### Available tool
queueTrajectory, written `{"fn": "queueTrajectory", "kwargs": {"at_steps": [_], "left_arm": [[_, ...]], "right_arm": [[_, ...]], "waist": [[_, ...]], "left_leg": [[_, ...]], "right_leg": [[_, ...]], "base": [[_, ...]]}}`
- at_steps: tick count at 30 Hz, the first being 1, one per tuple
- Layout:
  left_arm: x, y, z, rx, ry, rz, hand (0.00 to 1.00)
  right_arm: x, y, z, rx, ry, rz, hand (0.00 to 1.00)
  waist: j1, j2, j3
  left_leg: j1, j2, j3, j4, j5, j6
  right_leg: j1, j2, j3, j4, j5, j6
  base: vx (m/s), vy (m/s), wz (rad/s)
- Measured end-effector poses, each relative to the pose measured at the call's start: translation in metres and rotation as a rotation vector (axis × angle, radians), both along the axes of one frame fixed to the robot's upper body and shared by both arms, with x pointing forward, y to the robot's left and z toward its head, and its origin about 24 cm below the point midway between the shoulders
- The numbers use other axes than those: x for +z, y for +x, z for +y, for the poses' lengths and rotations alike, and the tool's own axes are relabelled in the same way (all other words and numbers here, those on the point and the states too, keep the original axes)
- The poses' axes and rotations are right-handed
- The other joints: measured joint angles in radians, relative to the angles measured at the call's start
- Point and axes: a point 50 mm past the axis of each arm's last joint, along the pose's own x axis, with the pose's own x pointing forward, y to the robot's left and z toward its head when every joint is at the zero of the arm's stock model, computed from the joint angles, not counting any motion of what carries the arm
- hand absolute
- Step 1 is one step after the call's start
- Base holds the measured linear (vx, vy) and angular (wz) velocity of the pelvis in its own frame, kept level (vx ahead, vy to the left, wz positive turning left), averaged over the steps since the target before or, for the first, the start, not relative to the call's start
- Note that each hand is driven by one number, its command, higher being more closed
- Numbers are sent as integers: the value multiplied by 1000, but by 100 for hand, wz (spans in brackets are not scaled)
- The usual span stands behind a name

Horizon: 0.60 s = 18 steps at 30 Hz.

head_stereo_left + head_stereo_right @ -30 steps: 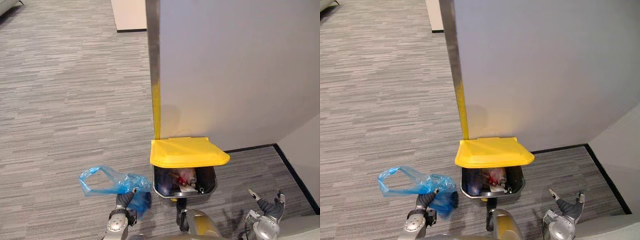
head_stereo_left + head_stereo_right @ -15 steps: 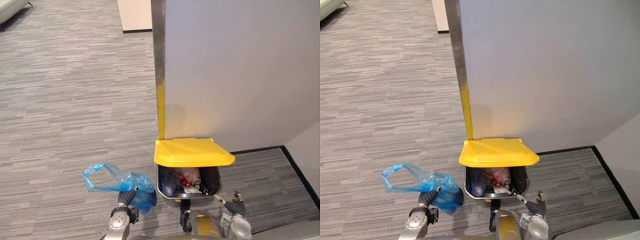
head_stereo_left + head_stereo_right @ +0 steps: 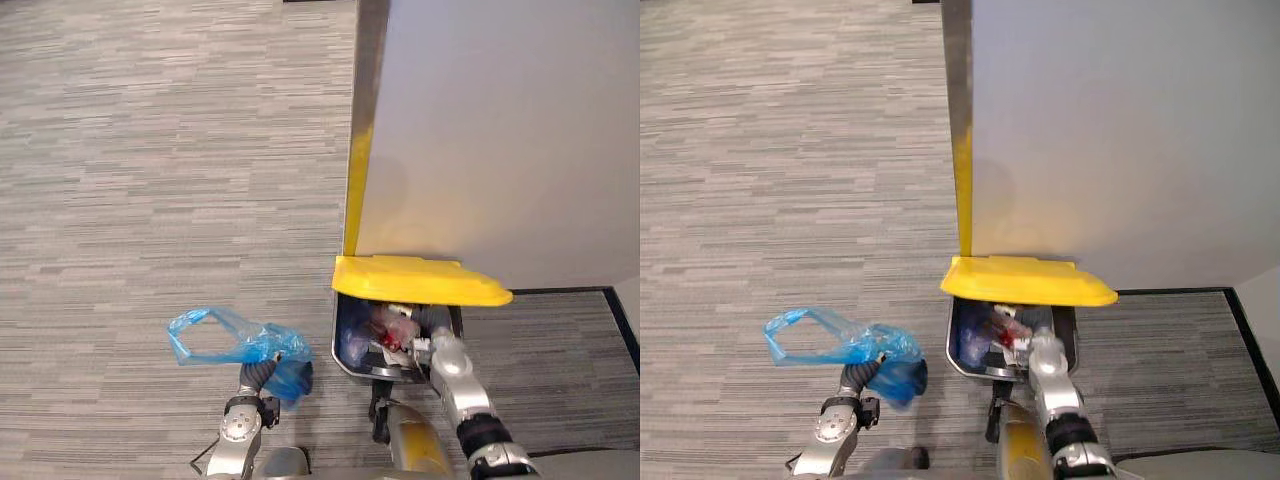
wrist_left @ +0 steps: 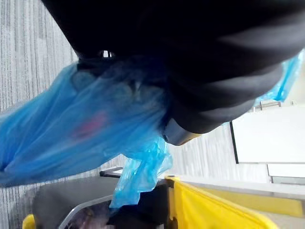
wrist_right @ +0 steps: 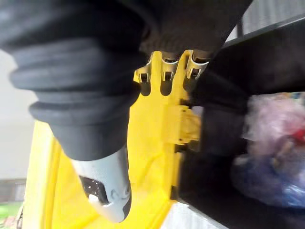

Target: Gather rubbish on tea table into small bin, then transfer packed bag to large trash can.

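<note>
Blue bag is held over the carpet floor at robot's left front, just beside the large trash can but not in it. Left robot hand is clenched round the bag's gathered neck; an open loop of film stands up above the fist, and the darker, filled part sags on the can side. L wrist view: blue film bunched against the hand's dark cover, can rim and yellow lid beyond it.

Can stands against a grey wall panel, next to a metal corner post w/ a yellow lower section. Lid is raised and tilted, so the opening faces the robot. Mixed rubbish is visible inside, approx. red, white and clear items; detail not legible.

Right robot hand is at the can mouth, under the lid's front edge. R wrist view: fingers reach straight toward the lid's underside, thumb stuck out apart, nothing grasped. Contact w/ lid cannot be confirmed
</note>
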Motion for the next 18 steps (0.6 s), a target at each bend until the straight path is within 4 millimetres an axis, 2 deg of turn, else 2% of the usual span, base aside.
{"fn": "queueTrajectory", "kwargs": {"at_steps": [4,7,11,16,18], "left_arm": [[14,7,-10,-46,-38,-69,100],[28,14,-18,-81,-73,-142,100],[36,16,-26,-119,-117,-174,100],[62,22,-51,-219,-207,-283,100],[78,26,-67,-310,-239,-351,100]], "right_arm": [[12,9,-2,38,-46,-37,0],[31,20,-1,80,-62,-95,0],[40,26,-1,107,-72,-120,0],[49,32,-2,137,-111,-139,0],[51,34,-2,156,-122,-137,0]], "waist": [[1,-2,8],[0,-2,39],[0,-3,44],[-1,-3,48],[-3,-3,48]], "left_leg": [[-13,7,-1,16,-8,10],[-33,15,-3,55,-25,17],[-36,21,-5,60,-26,16],[-37,21,-6,62,-26,16],[-37,18,-6,62,-26,16]], "right_leg": [[0,2,0,-8,7,8],[0,6,0,-11,13,15],[0,12,-2,-11,13,15],[0,12,-3,-10,14,14],[0,8,-2,-10,14,14]], "base": [[-9,-8,0],[-61,-49,0],[-17,-49,0],[0,0,0],[0,0,0]]}}
